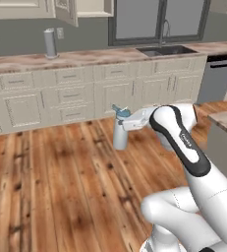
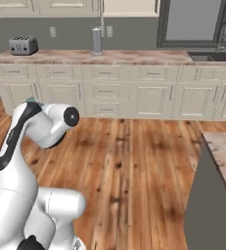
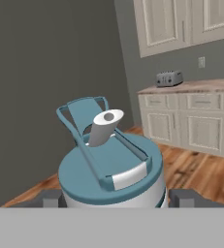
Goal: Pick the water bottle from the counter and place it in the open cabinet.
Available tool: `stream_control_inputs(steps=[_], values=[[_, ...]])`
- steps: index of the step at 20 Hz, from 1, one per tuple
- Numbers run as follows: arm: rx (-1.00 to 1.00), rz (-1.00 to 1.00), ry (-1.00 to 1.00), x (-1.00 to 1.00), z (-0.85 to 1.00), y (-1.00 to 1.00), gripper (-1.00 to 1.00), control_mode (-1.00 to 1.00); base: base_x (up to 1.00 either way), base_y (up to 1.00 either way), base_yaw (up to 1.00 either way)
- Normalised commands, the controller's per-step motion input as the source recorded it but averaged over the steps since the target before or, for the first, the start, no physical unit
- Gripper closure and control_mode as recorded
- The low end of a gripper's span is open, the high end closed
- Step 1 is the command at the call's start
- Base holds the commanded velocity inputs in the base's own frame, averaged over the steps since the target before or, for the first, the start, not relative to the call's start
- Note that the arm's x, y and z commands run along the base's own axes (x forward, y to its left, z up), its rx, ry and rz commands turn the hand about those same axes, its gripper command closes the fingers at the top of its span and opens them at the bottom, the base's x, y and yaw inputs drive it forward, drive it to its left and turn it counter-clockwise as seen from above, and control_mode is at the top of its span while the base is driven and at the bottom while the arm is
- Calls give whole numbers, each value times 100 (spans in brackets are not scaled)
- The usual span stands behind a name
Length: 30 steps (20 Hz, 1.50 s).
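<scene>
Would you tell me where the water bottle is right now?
The water bottle is held upright in the gripper, above the wooden floor, in front of the lower cabinets.

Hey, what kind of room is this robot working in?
A home kitchen, rendered: a marble-patterned counter over drawered lower cabinets, a toaster, and a sink under a window.
</scene>
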Motion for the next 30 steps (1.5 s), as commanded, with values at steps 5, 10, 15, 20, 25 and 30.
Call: stream_control_inputs(steps=[5, 10, 15, 20, 25, 30], values=[[0, 0, 0, 0, 0, 0, 100, 100, 100, 0, 9], [0, 0, 0, 0, 0, 0, 100, 100, 100, -8, 7], [0, 0, 0, 0, 0, 0, 100, 100, 100, -22, 8], [0, 0, 0, 0, 0, 0, 100, 100, 100, -22, 8], [0, 0, 0, 0, 0, 0, 100, 100, 100, -27, 7], [0, 0, 0, 0, 0, 0, 100, 100, 100, -74, 7]])
